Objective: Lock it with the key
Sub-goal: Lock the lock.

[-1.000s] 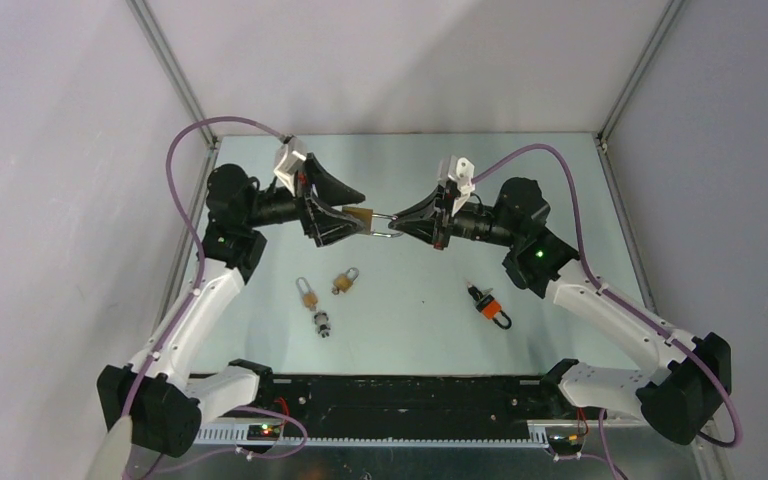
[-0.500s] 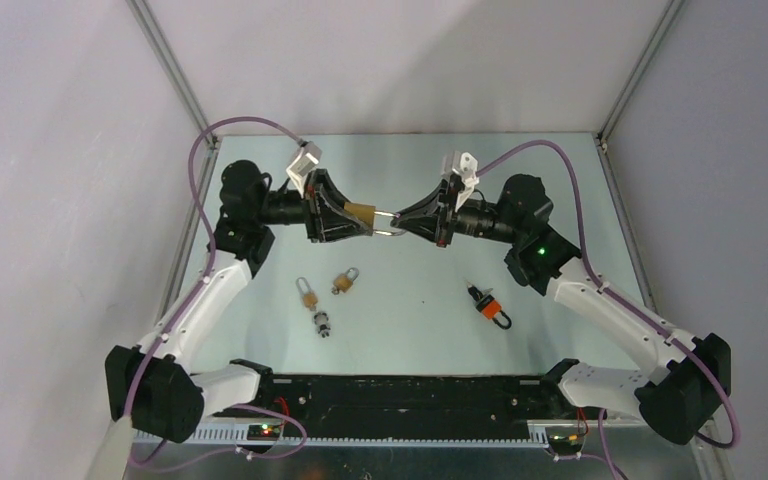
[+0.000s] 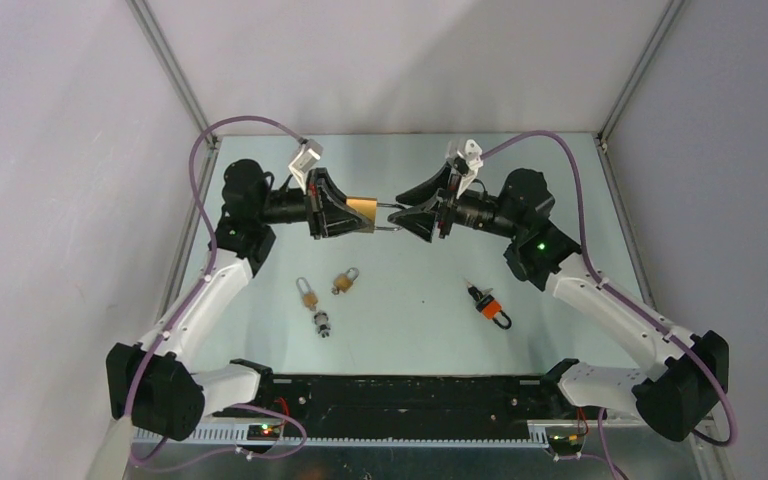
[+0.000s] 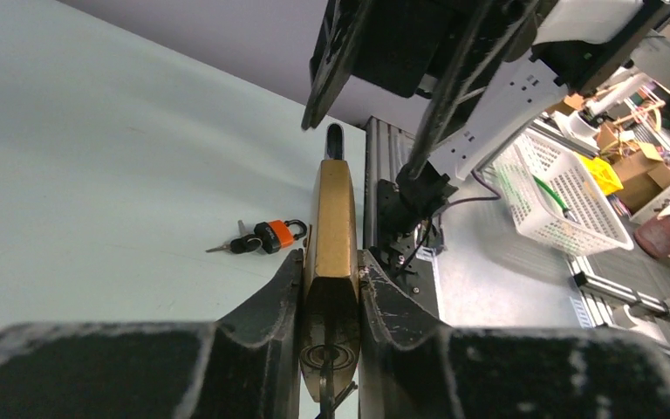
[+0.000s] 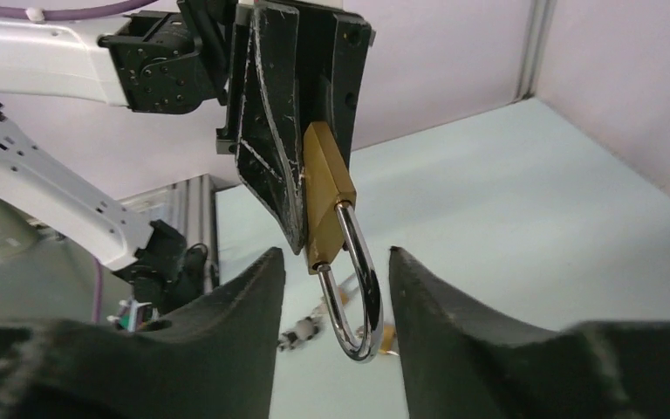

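The left jaws pinch the brass padlock (image 3: 362, 209) by its flat sides and hold it in the air above the desk (image 3: 430, 300), toward 11 o'clock from the desk's middle, with its shackle (image 5: 362, 288) pointing to 3 o'clock. The right jaws, which half a second ago sat pressed together on that shackle, now stand spread with one on either side of the steel loop, touching neither side in the right wrist view. The left arm (image 3: 200, 300) has also rolled the lock body slightly over the past second.

The release suggests the right arm (image 3: 610, 305) is done with the shackle, either having pushed it home or letting go to take a new hold. Whether the free leg is fully seated in the body cannot be told from these views. In the left wrist view the keyhole faces the camera, and something thin below it is cut off by the frame edge. By this reading the key turn is still to come, and the left grip must stay steady for it.

On the desk lie an orange padlock (image 3: 491, 306) with keys at 4 o'clock, two small brass padlocks (image 3: 307, 293) (image 3: 344, 281) at 8 o'clock, and just nearer than those a small silver piece (image 3: 322, 323).
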Robot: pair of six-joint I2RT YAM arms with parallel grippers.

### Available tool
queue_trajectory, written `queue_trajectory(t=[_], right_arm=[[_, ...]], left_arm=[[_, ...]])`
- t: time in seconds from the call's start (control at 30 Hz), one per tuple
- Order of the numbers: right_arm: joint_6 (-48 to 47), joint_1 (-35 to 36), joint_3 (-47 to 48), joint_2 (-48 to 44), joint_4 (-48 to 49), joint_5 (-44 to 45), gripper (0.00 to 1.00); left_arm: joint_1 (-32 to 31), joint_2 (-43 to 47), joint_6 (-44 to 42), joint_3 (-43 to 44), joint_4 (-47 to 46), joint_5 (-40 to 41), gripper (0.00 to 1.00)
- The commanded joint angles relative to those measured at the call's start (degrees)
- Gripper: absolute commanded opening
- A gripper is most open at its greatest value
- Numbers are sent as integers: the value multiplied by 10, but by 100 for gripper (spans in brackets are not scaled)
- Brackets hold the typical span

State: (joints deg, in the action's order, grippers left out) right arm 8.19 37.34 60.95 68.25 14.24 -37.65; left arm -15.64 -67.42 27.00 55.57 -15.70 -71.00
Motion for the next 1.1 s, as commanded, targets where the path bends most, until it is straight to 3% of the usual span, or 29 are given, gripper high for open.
queue_trajectory(t=[0.0,0.1,0.53,0.7,0.87,1.07], right_arm=[[48,-8,32,-2,23,35,57],[76,-18,31,-1,18,50,70],[127,-89,20,-42,-51,50,78],[159,-118,20,-53,-51,0,76],[136,-107,20,-54,-44,-63,62],[147,-91,20,-38,2,-92,61]], left_arm=[[-2,14,10,49,-25,49,0],[-2,15,19,59,-25,56,0],[-15,-12,63,118,-26,116,0],[-28,-10,52,114,-25,128,0],[-32,-14,37,111,-26,110,0],[-32,-14,25,121,-25,74,0]])
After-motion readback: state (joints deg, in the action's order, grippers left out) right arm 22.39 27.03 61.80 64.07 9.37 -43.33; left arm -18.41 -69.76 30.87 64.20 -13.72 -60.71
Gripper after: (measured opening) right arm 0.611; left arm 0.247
